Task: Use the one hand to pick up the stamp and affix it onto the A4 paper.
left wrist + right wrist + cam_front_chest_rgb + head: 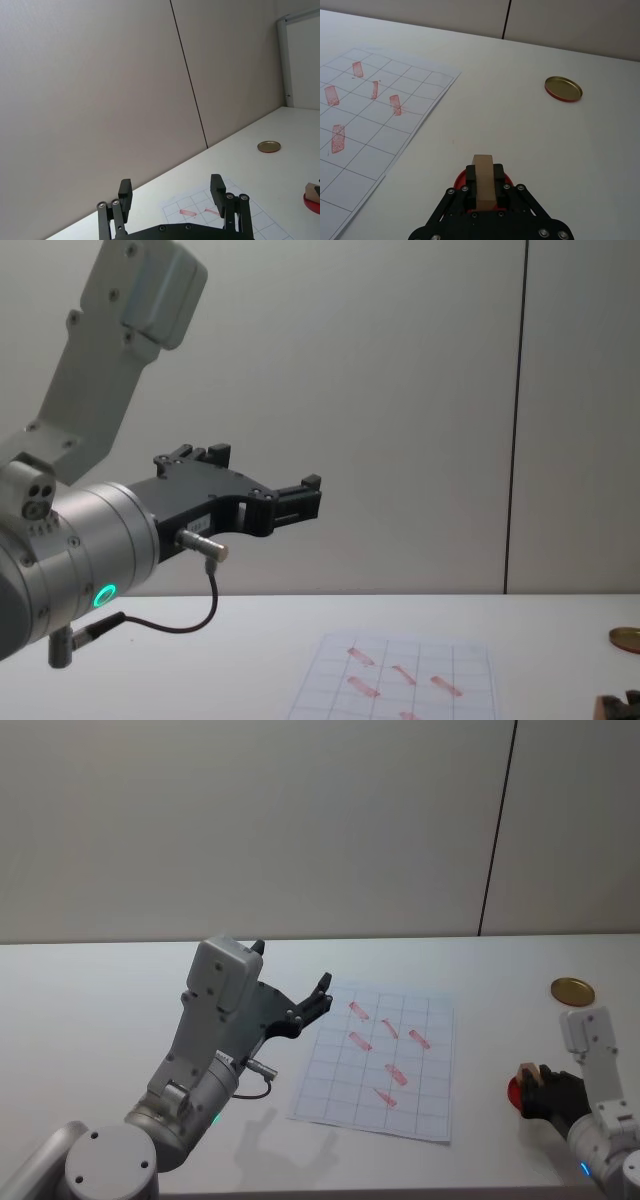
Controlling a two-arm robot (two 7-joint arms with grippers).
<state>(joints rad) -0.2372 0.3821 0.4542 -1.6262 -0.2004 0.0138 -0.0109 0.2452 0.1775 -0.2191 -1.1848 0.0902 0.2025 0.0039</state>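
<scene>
Right claw (545, 1092), at the lower right of the head view, is clenched on the stamp (483, 180), one finger on each long side. The wooden block's long axis runs in line with the fingers, and its far end juts out past the fingertips. Claw and stamp sit over a red pad (460, 177); whether the block touches it cannot be told.

A round golden disc (572, 990) lies on the white bench (120, 990) beyond the claw, towards the right edge, well apart from it. The A4 paper (340, 1090) lies flat at lower centre, to the left of the stamp, its grid bearing several red marks; bare bench separates sheet and pad.

Left claw (171, 184) hangs raised at centre left, near the paper's left edge, its fingers released and spread.
</scene>
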